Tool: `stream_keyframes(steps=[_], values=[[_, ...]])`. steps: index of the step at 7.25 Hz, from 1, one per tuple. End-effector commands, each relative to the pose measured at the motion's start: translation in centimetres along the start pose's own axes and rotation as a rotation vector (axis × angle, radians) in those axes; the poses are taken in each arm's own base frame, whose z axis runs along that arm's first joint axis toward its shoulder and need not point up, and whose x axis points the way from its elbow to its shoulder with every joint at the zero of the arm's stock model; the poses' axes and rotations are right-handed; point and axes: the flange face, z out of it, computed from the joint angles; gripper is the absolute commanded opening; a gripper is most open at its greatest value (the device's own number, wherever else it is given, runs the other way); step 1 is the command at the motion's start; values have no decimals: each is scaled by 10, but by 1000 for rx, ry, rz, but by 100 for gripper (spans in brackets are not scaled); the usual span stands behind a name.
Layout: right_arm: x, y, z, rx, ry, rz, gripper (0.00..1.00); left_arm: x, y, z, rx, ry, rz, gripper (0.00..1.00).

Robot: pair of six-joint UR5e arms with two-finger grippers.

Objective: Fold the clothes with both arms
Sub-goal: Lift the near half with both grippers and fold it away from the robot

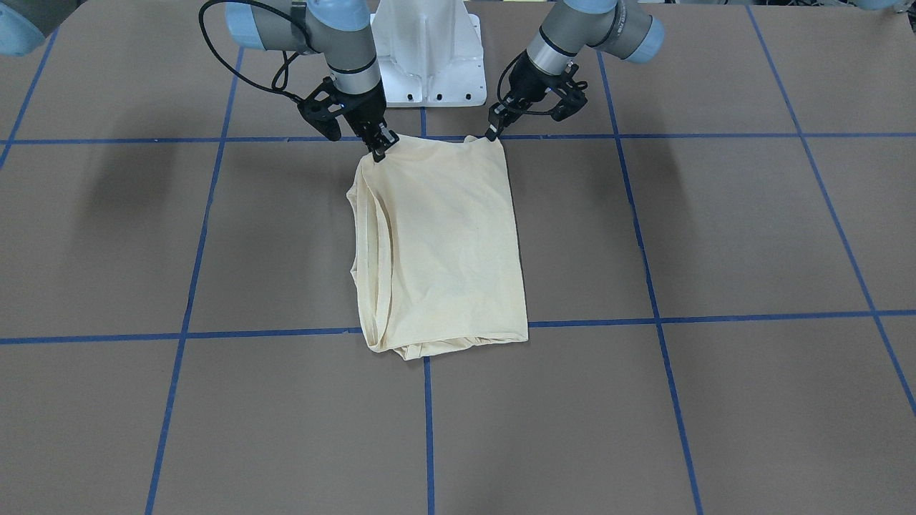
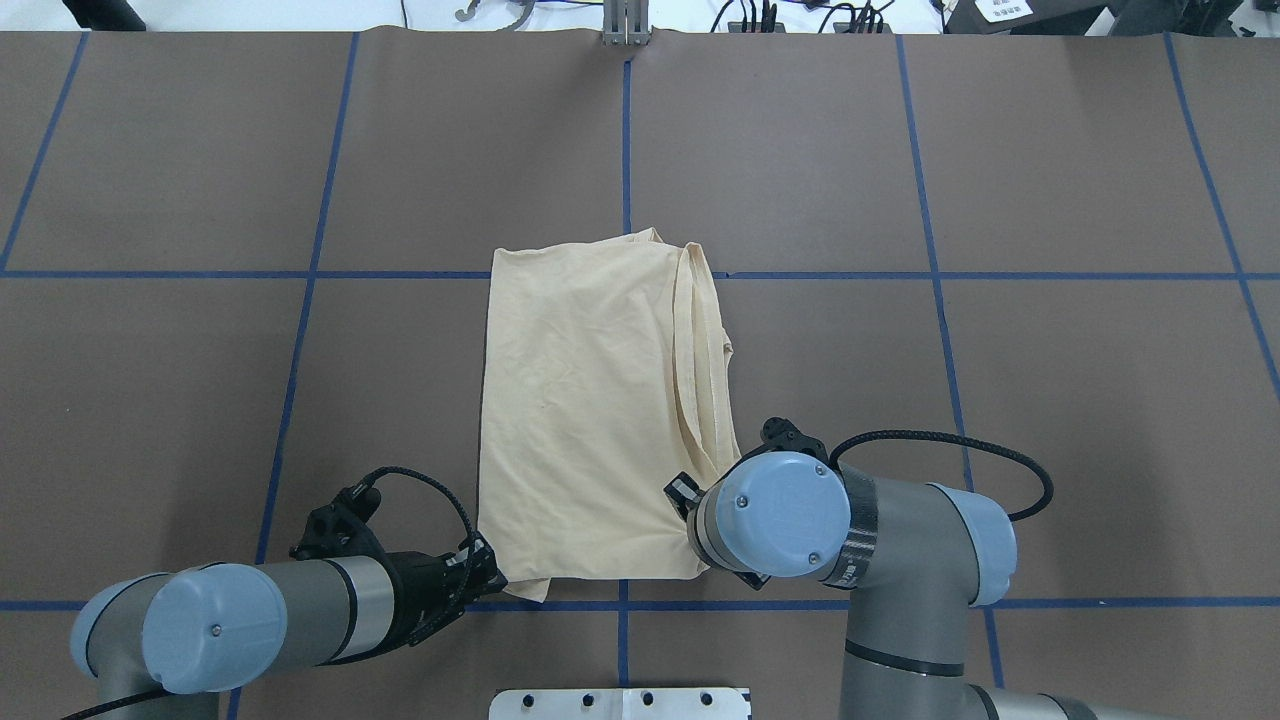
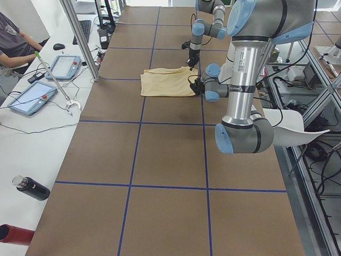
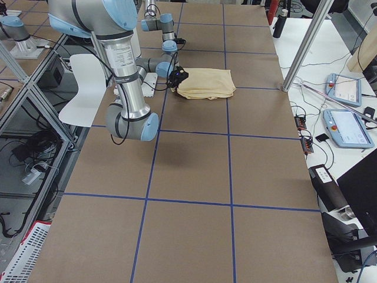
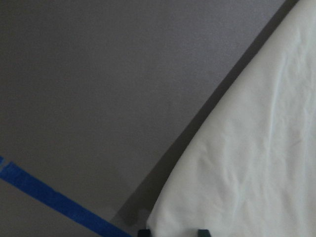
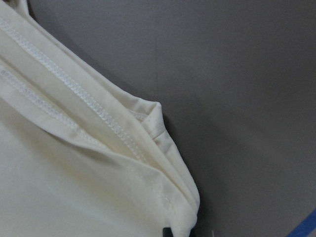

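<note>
The pale cream-yellow shirt lies folded in a rectangle at the middle of the table, also in the overhead view. No print shows. Stacked hems run along its side towards my right arm. My left gripper is shut on the shirt's near corner on my left side, low at the table. My right gripper is shut on the other near corner, which stands slightly raised. In the overhead view the left gripper shows at the corner. The right one is hidden under its wrist.
Brown table cover with a blue tape grid. The white pedestal base stands just behind the shirt's near edge. In the left side view, tablets, a reach tool and bottles lie on a side table, with an operator there.
</note>
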Motion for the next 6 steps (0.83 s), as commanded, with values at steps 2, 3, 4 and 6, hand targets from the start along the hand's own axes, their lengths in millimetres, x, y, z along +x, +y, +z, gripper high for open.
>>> stream_keyframes(steps=[2, 3, 4, 6], values=[[12, 7, -22, -30, -26, 0, 0, 22, 19, -45, -59, 64, -26, 0], [22, 8, -41, -58, -43, 69, 0, 26, 32, -59, -87, 69, -62, 0], [31, 4, -76, -100, -80, 100, 0, 38, 42, -83, -89, 70, -64, 0], [9, -30, -118, -103, -169, 191, 0, 66, 33, -117, -63, 105, -60, 0]])
